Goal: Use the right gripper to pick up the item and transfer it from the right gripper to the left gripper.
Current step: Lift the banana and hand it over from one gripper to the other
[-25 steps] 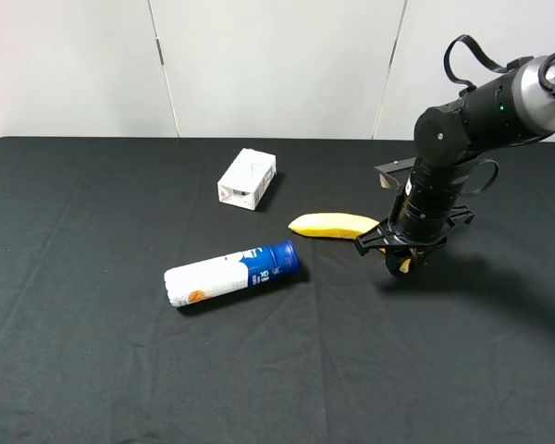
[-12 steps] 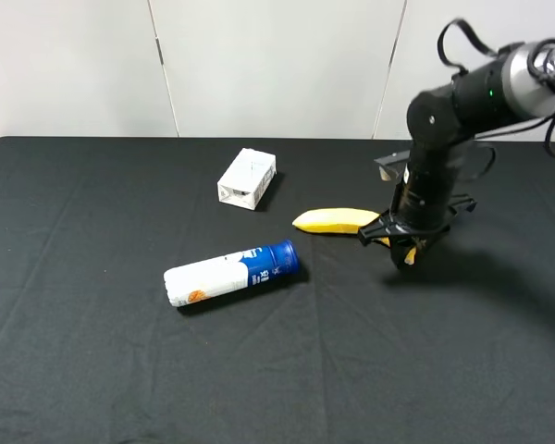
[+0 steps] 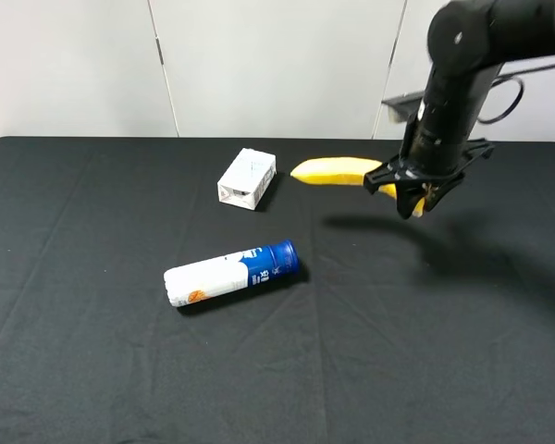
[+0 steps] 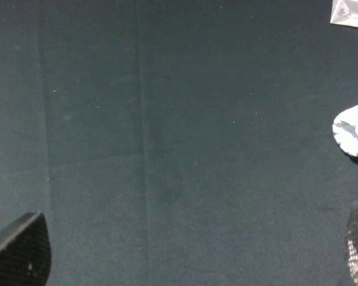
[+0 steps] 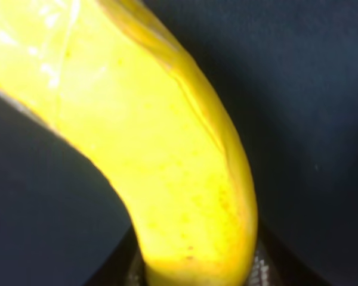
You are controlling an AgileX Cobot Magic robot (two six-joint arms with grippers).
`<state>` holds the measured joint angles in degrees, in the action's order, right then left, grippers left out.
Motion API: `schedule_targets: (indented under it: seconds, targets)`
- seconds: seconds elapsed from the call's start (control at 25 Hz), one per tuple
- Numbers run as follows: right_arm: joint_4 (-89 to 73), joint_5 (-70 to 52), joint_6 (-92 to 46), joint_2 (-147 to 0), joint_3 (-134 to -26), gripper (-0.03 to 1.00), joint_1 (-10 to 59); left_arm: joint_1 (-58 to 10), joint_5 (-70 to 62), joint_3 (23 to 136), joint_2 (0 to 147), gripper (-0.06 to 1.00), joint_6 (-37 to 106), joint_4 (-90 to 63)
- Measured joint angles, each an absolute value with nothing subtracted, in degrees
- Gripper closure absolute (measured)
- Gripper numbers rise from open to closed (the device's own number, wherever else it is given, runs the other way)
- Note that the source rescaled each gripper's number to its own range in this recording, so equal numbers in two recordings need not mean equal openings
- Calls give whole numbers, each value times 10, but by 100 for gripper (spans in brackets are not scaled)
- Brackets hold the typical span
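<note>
Your right gripper [image 3: 413,197] is clamped on one end of the banana [image 3: 336,170] and has it clear of the table [image 3: 120,370] – you can see its shadow on the cloth below. In the high view the fruit's long axis runs close to level, from the jaws at 3 o'clock out to its free tip at 9 o'clock. The right wrist view shows the same banana [image 5: 167,149] filling the picture, its near end pinched between the dark fingers.

That free tip is what the handover turns on. It points toward the left arm's side of the table, above and just to the 3 o'clock side of the carton [image 3: 247,178], and at about 1 o'clock from the tube [image 3: 231,275].

Your left gripper [image 4: 188,250] is outside the high view. Its wrist camera shows the fingertips spread wide with nothing between them but bare black cloth – released and empty. The tube's white end and a corner of the carton sit at the edge of that picture, so I judge this gripper to be well apart from the banana, off toward 9 o'clock.

The right arm is the one on the fruit. The left must come in along that 9-to-3 line and take the free end.
</note>
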<state>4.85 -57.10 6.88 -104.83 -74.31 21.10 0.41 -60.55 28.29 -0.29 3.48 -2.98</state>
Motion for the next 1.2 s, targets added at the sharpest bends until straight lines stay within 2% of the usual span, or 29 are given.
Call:
schedule_targets:
  seconds: [0.56, 1.2]
  targets:
    - [44, -641, 15, -949, -743, 96, 321, 4, -606, 283, -3, -2, 35, -30]
    - [44, -673, -78, -945, -743, 96, 447, 4, -606, 284, -3, -2, 35, -41]
